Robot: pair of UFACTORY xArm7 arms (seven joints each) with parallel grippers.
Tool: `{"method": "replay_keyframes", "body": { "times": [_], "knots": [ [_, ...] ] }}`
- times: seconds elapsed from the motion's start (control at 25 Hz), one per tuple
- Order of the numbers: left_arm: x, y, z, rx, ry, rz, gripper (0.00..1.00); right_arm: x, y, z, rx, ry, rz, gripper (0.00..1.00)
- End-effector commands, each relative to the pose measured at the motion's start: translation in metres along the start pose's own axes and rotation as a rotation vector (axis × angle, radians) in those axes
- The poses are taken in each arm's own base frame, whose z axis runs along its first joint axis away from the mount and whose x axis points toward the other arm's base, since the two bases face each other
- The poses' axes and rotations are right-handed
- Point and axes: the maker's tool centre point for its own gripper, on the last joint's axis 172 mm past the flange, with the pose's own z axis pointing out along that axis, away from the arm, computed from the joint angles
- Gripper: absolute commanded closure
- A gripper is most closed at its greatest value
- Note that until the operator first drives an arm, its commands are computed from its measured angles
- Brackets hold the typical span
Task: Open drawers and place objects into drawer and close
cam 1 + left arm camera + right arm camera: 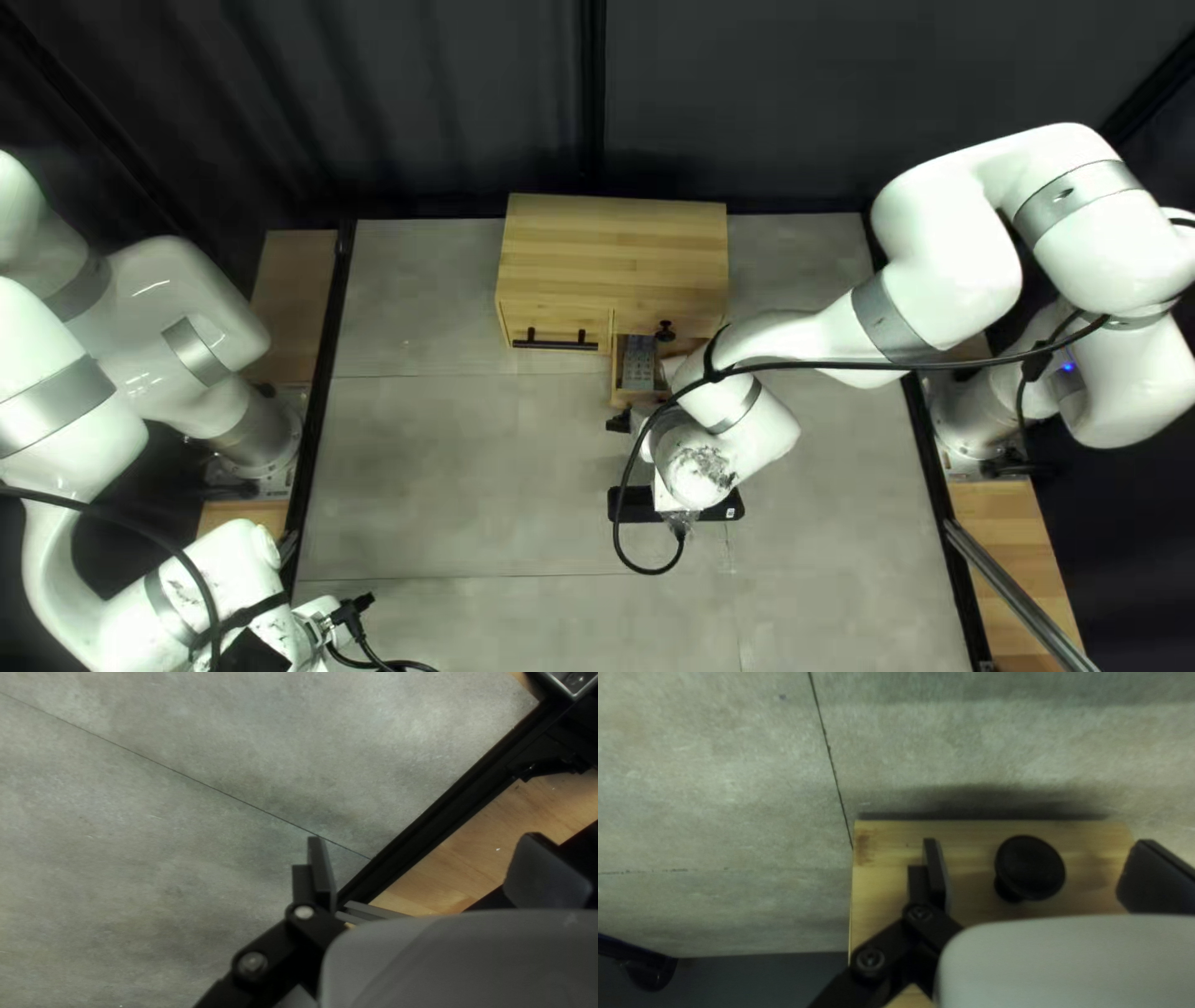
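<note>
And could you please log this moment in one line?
right tool: open, round black knob between fingers | wooden drawer: open, grey remote inside | left tool: open

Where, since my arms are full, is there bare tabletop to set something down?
Between the left arm's base and the cabinet; also between the flat black case and the right edge of the table. Crowded around the open drawer, where the right arm reaches in.

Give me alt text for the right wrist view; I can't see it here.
My open right claw has its two black fingers spread on either side of a round black knob, with neither touching it. The knob stands on a light wooden panel, with the gray tabletop beyond.
</note>
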Motion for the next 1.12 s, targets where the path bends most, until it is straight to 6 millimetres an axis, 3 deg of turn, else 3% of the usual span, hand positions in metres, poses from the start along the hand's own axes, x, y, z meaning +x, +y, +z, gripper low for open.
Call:
{"method": "replay_keyframes", "body": {
  "times": [0.04, 1.12],
  "knots": [
    [0.0, 0.0, 0.0, 0.0, 0.0, 0.0, 0.0, -0.005, -0.001, 0.0, 0.002, -0.004, 0.002, 0.0],
    [0.0, 0.0, 0.0, 0.0, 0.0, 0.0, 0.0, -0.039, -0.001, 0.016, 0.006, -0.015, 0.012, 0.0]
  ]
}}
